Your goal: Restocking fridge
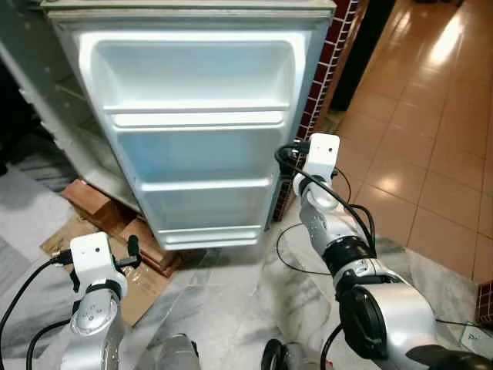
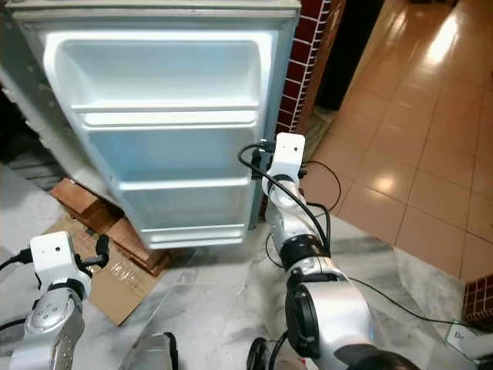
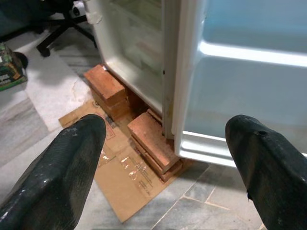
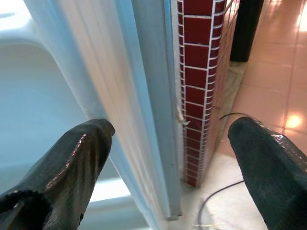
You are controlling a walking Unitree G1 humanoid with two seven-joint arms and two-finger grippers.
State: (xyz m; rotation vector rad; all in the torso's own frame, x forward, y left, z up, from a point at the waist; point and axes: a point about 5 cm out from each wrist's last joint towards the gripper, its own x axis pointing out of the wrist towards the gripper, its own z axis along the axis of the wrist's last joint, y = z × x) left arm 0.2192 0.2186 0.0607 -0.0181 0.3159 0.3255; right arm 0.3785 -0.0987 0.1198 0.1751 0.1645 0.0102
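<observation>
The fridge door stands open toward me, its white inner shelves bare. My right gripper is open at the door's free edge, one finger on the inner side and the other on the outer side. The right wrist sits just right of the door at mid height. My left gripper is open and holds nothing. It hangs low at the left, facing the fridge's bottom corner. The fridge cabinet is seen behind the door.
Red bricks prop the fridge on flattened cardboard. A red tiled pillar stands close behind the door's edge. Orange floor tiles lie to the right. A black cable lies on the marble floor, and an office chair base at far left.
</observation>
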